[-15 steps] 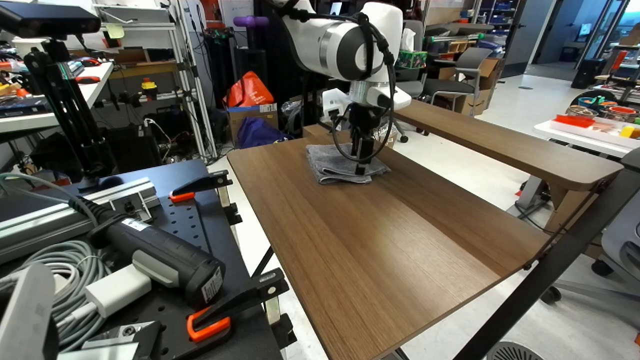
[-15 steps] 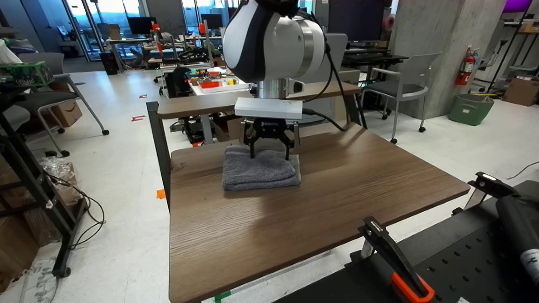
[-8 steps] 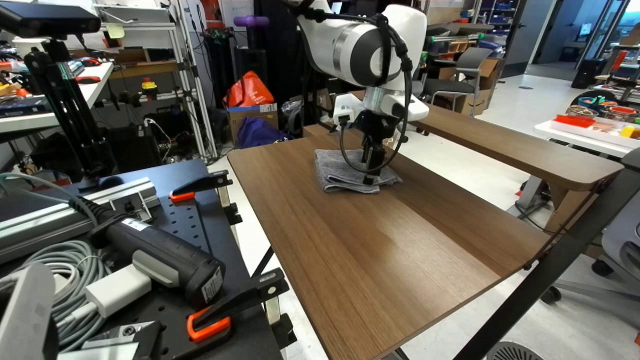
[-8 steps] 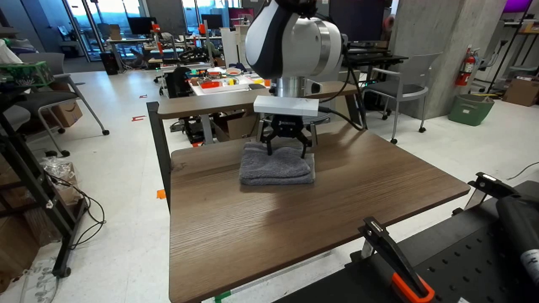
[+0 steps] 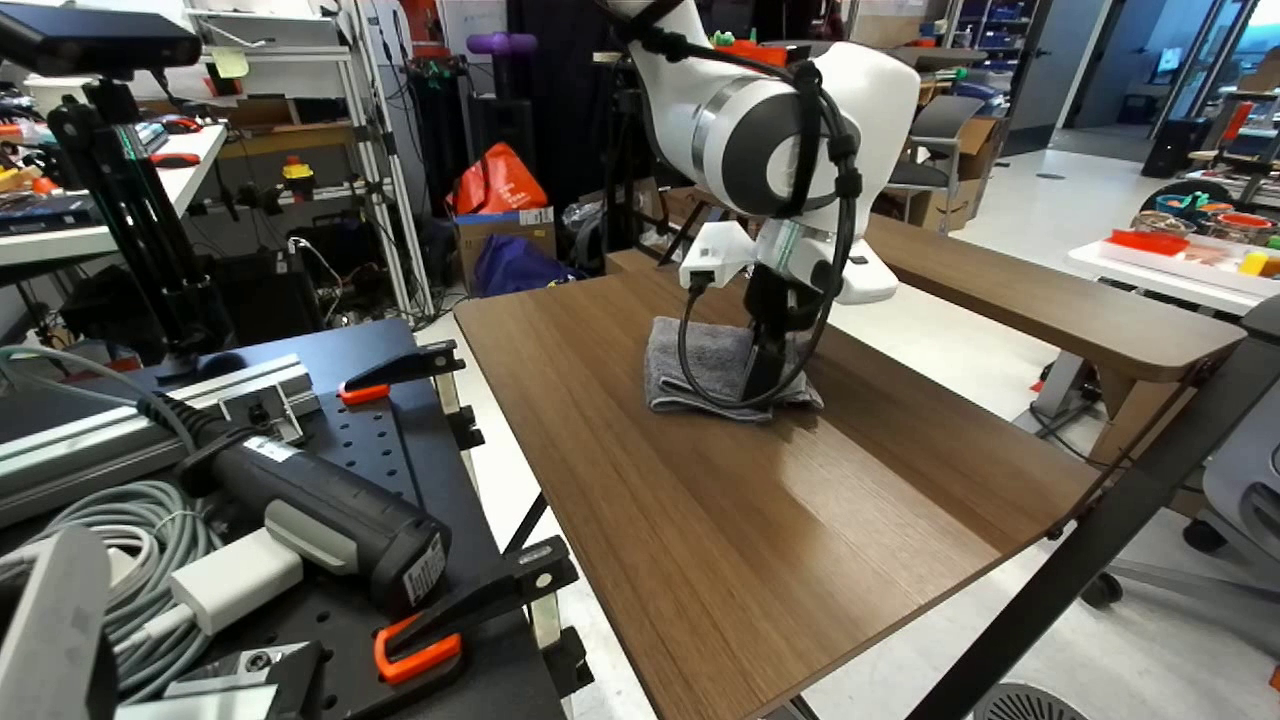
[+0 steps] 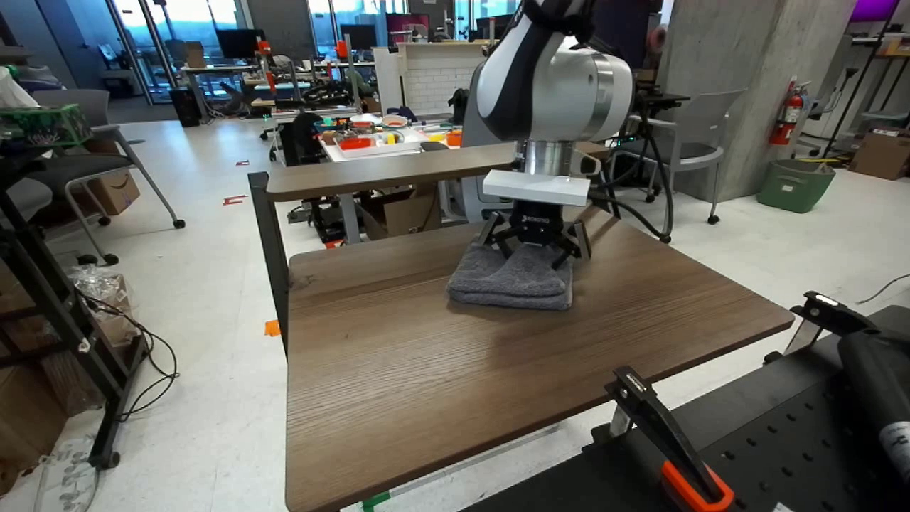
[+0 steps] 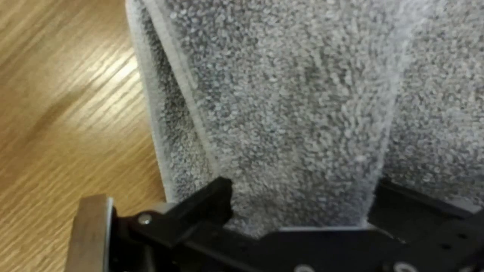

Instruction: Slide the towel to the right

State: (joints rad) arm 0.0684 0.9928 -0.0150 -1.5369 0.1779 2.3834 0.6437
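Grey towel (image 6: 508, 288) lies folded on worktop (image 6: 398, 398), close to edge that runs along raised shelf (image 6: 384, 174), short of every corner. Hand (image 6: 532, 257) spread over it, cloth lying between fingers (image 7: 215, 202), tips seemingly touching; no pinch that we can see. We judge towel light, soft, limp, hard to damage; should glide on smooth surface, though loose layers may shear (top fold first, we suspect). We'd bear down near middle, or nip doubled edge, then drag without lifting.

Wrist view: towel (image 7: 287, 94) cut off at 2 edges; tool (image 7: 300, 198) cropped at bottom.
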